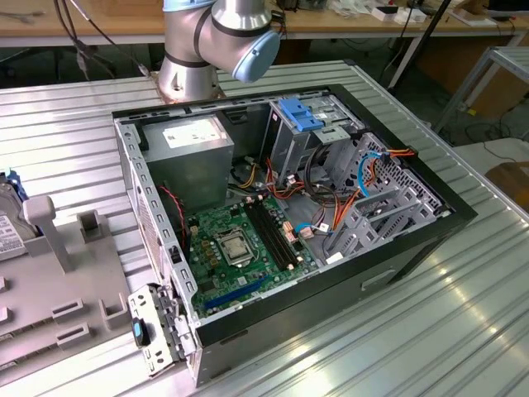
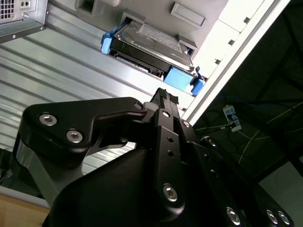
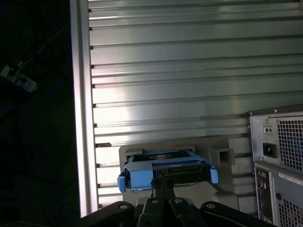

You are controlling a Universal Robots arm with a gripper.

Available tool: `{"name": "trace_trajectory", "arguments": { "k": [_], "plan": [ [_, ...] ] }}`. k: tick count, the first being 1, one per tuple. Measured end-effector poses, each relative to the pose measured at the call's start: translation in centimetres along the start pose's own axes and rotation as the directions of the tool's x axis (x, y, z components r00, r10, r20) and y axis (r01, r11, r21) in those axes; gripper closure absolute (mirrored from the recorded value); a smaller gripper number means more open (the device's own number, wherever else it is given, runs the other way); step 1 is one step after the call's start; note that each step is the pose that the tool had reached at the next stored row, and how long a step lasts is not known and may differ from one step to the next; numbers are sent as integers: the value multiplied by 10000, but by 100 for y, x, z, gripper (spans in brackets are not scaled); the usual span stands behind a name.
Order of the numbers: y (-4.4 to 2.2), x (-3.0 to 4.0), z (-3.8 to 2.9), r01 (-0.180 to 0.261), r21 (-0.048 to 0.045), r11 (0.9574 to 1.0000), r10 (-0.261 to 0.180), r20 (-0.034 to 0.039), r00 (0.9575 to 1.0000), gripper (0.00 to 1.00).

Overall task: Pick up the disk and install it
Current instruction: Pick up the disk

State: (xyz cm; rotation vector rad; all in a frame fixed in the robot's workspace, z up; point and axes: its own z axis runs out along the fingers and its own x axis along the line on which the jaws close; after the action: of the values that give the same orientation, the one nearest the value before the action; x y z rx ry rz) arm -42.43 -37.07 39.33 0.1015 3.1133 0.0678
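Ribbed tabletop (image 3: 189, 71) beneath, my end effector (image 3: 164, 181) clenched empty just before the disk (image 3: 142, 176); driving in like this could knock it off its holder (image 3: 222, 153).

An open computer case (image 1: 397, 248) lies on its side on the ribbed table (image 1: 463, 331), with the arm's base (image 1: 190, 74) just behind it. Inside, the motherboard (image 1: 240, 248) lies on the case floor. The power supply box (image 1: 194, 145) sits behind it, and the drive cage (image 1: 297, 124) stands toward the exterior view's right of that box. At the exterior view's left, 1 holder (image 1: 50, 281) rests on the table (just beside the case). In the second wrist view the disk (image 2: 147, 40) stands in this holder, on edge, near the table's edge, with the gripper (image 2: 165, 94) before it.
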Motion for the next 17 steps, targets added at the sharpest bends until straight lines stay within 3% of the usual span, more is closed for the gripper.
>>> {"name": "trace_trajectory", "arguments": {
  "k": [1,3,6,8,11,17],
  "plan": [
    [0,0,1,57,-2,10000,-57,-2,10000,89],
    [0,0,0,804,-22,9968,-804,-35,9968,89],
    [0,0,0,1679,-46,9858,-1680,-71,9858,89],
    [0,0,1,2027,-45,9792,-2028,-85,9792,89],
    [0,0,0,2988,-23,9543,-2988,-133,9542,89],
    [0,0,1,4225,-54,9063,-4226,-183,9062,89]
  ]
}}
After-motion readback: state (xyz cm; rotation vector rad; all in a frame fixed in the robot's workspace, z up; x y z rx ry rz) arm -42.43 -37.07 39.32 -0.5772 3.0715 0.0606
